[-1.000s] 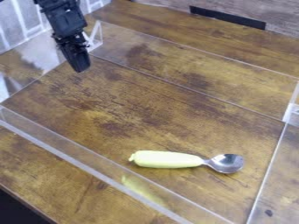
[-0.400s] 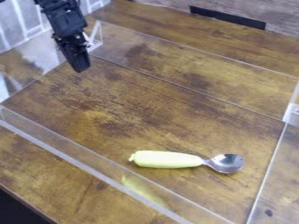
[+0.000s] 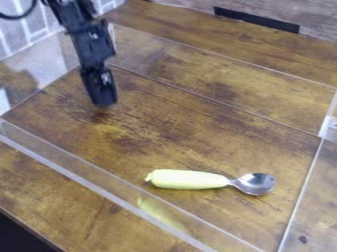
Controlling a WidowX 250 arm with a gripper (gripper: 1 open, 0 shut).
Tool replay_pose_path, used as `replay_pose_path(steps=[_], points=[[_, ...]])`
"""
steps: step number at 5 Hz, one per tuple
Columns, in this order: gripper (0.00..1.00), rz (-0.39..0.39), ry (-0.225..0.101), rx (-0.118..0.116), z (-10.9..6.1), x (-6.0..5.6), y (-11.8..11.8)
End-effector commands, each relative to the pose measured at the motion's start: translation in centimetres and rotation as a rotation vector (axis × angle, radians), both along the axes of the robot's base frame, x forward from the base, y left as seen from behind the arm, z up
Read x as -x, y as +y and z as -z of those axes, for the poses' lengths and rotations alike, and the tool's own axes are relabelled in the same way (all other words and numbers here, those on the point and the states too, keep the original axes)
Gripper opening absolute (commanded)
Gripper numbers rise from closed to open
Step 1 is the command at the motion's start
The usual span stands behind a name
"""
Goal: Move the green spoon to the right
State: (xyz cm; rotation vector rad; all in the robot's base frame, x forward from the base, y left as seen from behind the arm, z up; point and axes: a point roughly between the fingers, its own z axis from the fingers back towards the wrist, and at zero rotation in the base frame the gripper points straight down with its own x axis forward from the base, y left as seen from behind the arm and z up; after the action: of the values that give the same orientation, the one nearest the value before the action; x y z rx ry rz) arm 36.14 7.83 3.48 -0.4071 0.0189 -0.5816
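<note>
Spoon [image 3: 211, 181] lies flat near the front clear wall [image 3: 79, 167] of the wooden worktop [image 3: 198, 108], bowl pointing right. Bare wood separates it from the fingers [image 3: 101, 95]; whether they are spread is unclear. No writing shows.

Lab bench: clear acrylic barrier [image 3: 79, 172], wooden tabletop [image 3: 198, 108]

Wood table [image 3: 198, 59] w/ clear acrylic walls [image 3: 79, 172] around work area.
</note>
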Motion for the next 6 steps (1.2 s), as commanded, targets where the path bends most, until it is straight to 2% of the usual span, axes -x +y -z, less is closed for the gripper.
replay_pose_path(steps=[1,3,6], points=[[1.0,0.161,-0.128,-0.052,-3.1,0.3,-3.2],[1.0,0.299,-0.171,-0.066,-3.9,0.9,-5.9],[1.0,0.38,-0.206,-0.069,-3.8,2.0,-8.0]])
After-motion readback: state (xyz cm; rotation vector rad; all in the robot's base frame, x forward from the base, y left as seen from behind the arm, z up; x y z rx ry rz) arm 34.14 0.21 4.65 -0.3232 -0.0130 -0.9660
